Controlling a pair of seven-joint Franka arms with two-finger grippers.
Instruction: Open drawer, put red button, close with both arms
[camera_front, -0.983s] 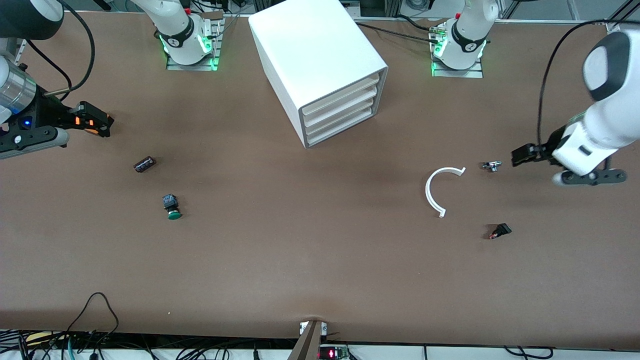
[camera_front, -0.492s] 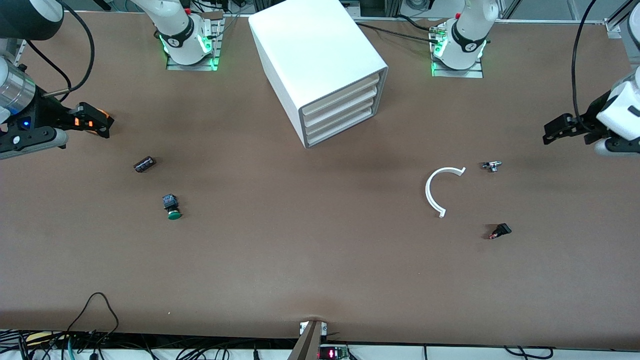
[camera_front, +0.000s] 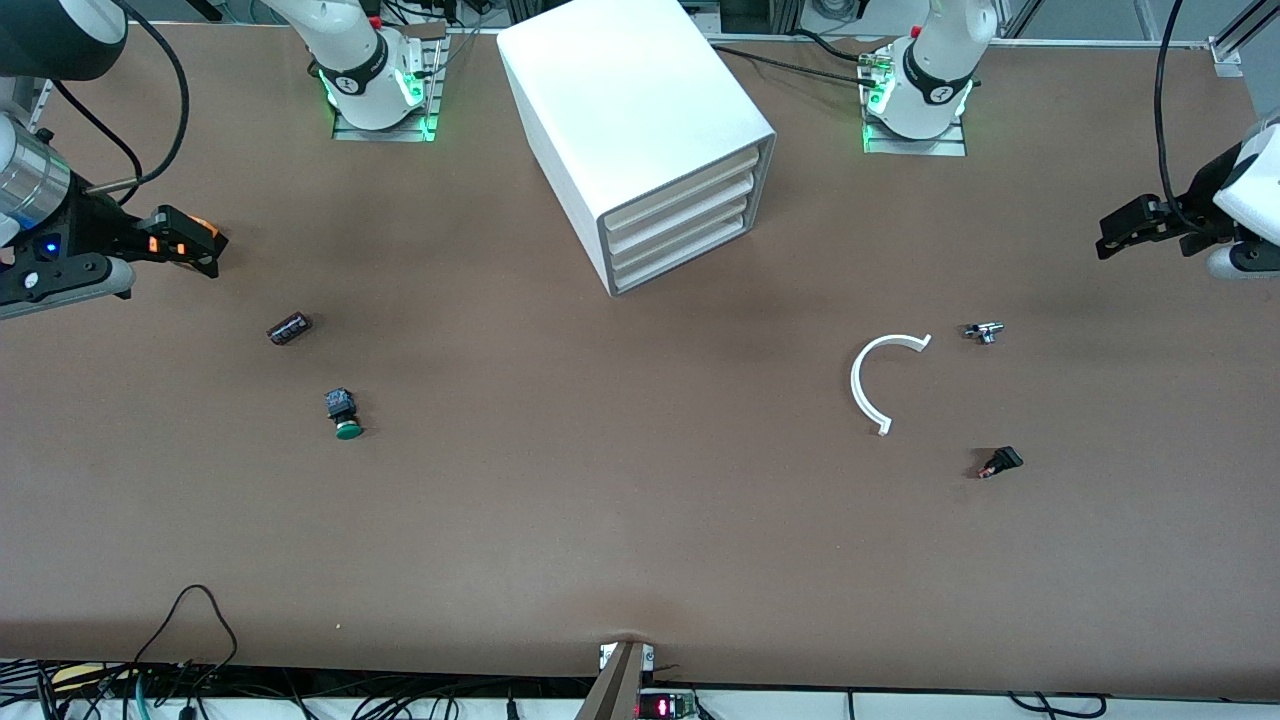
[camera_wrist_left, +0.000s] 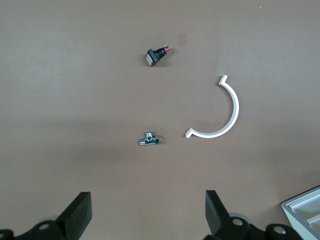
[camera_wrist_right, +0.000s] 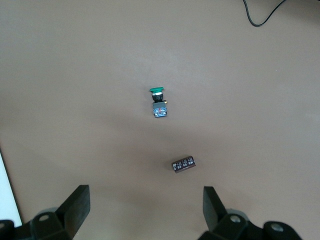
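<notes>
1. A brown table (camera_front: 600, 500) is seen from above, w/ a white cabinet (camera_front: 640, 100) standing between the 2 arm bases. All 4 tray drawers are shut. The drawer (camera_front: 690, 180) meant by the task can't be told from its 3 twins.
2. No red button is seen in any view. It may already be shut inside, but that can't be confirmed.
3. Toward the right arm's end lie a green button (camera_front: 345, 415) and a dark cylinder (camera_front: 289, 328).
4. Toward the left arm's end lie a white C-shaped piece (camera_front: 865, 385), a metal fitting (camera_front: 984, 331) and a black switch (camera_front: 1000, 462).
5. The left gripper (camera_front: 1108, 235) is held over its end of the table, jaws spread wide, nothing grasped.
6. The right gripper (camera_front: 205, 245) is held over its own end, jaws likewise spread, empty.
7. Handling, as judged: the drawer is prob. light, stiff plastic and slides easily. It's best hooked at the sloped front lip, near the middle, so it isn't skewed.
</notes>
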